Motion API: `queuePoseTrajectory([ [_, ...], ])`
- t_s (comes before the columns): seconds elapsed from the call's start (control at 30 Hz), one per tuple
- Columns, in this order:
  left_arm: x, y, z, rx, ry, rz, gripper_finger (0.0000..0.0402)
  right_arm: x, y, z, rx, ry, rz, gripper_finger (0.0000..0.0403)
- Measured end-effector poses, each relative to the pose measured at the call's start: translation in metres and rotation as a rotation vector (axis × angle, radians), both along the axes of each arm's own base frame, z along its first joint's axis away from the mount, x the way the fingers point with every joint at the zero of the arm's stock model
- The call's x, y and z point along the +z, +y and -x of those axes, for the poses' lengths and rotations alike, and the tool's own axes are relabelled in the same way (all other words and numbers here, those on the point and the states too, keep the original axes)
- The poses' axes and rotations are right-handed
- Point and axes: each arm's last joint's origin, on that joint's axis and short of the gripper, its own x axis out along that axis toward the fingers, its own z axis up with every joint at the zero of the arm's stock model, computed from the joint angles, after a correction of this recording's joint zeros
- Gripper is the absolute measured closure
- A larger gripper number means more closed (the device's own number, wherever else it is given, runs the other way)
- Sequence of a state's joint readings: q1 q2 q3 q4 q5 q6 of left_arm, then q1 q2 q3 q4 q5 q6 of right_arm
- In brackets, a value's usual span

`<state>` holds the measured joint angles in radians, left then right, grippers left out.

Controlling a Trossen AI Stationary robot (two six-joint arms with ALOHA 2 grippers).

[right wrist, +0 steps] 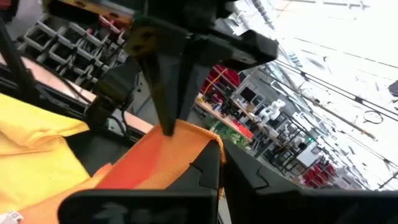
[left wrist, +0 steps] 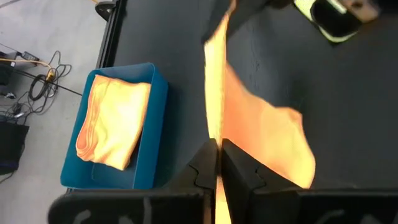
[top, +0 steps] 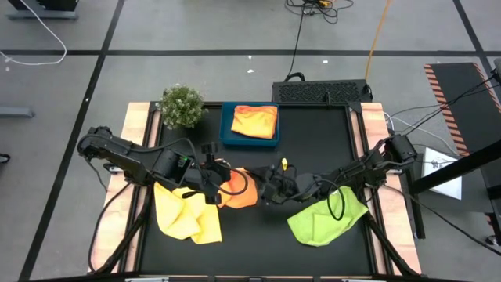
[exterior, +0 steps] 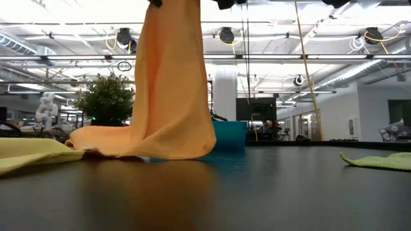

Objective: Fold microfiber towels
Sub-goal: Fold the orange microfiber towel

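Nearest the low camera, the black table point(exterior: 257, 192) is seen stretching away, and on it the orange towel point(exterior: 170, 96) is seen hanging from above, its lower edge pooled on the surface. In the high view this towel point(top: 241, 190) is held at the table's centre, with a crumpled yellow towel point(top: 186, 213) at about eight o'clock from it, a lime green towel point(top: 325, 219) at about four o'clock, and a folded orange-yellow towel point(top: 256, 121) lying in the blue tray point(top: 227, 135) at twelve o'clock, beside the small plant point(top: 182, 106). The left gripper point(left wrist: 217, 152) is seen clamped together on one upper edge of the orange towel, and the right gripper point(right wrist: 214, 158) is closed on the opposite corner, so the cloth is stretched between them. A slip is judged the main risk: only thin edges are pinched, and if the grippers are drawn apart too hard, a corner could be pulled free. The trailing hem could also drag and bunch, giving a skewed fold.
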<state>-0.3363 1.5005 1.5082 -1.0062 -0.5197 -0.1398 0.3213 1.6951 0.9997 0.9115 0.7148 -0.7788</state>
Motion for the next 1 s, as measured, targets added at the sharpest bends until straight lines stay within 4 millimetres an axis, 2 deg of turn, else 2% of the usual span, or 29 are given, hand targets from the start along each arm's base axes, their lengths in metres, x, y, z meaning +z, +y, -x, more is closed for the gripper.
queuePoseTrajectory([
  [0.17,-0.004,0.000,0.004,0.018,0.047,0.056,0.0381,0.004,0.000,0.001,-0.021,-0.031,0.002,0.0402],
  [0.27,-0.017,0.000,0.005,0.047,0.074,0.092,0.0381,0.004,0.000,0.001,-0.022,-0.034,0.001,0.0402],
  [0.57,-0.083,-0.003,0.018,0.071,0.233,0.053,0.0380,0.003,-0.001,0.001,-0.051,-0.026,-0.003,0.0402],
  [0.8,-0.143,-0.029,0.030,-0.167,0.244,0.114,0.0377,0.002,-0.003,0.001,-0.079,-0.017,-0.010,0.0403],
  [0.9,-0.158,-0.032,0.037,-0.185,0.266,0.151,0.0351,0.000,-0.002,0.001,-0.074,-0.007,-0.024,0.0403],
  [1.0,-0.168,-0.034,0.042,-0.185,0.247,0.130,0.0304,0.000,-0.002,0.001,-0.073,-0.001,-0.026,0.0403],
])
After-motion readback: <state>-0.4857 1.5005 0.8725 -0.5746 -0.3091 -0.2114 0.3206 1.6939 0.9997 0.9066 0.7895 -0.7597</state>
